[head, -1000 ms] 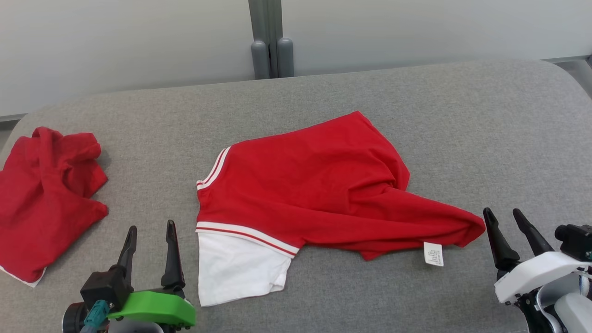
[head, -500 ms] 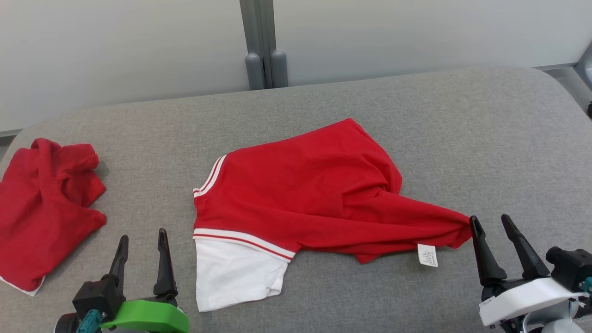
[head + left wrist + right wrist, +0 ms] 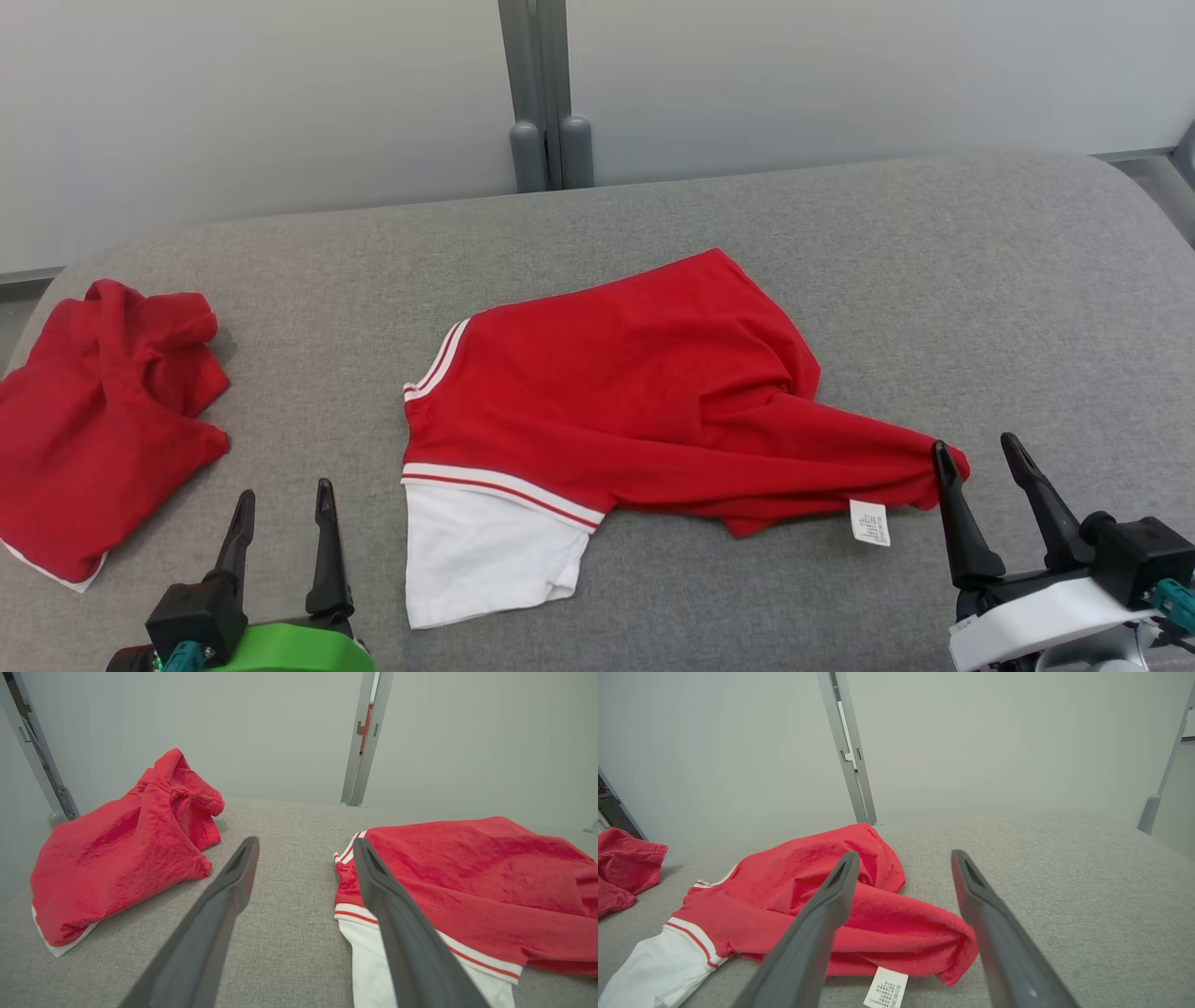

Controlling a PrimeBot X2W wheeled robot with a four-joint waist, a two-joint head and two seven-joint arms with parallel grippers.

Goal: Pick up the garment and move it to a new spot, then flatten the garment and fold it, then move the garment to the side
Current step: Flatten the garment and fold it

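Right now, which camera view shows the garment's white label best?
The right wrist view: the label is near and large, its print visible, at the edge of the garment. In the head view it is small and unreadable. The left wrist view faces the garment's striped white end.

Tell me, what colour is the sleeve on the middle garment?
White, below a red-and-white striped trim; the head view shows the sleeve best.

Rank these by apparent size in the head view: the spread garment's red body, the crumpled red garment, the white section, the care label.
Largest to smallest:
1. red body
2. crumpled red garment, slightly cut off at the frame's left edge
3. white section
4. care label
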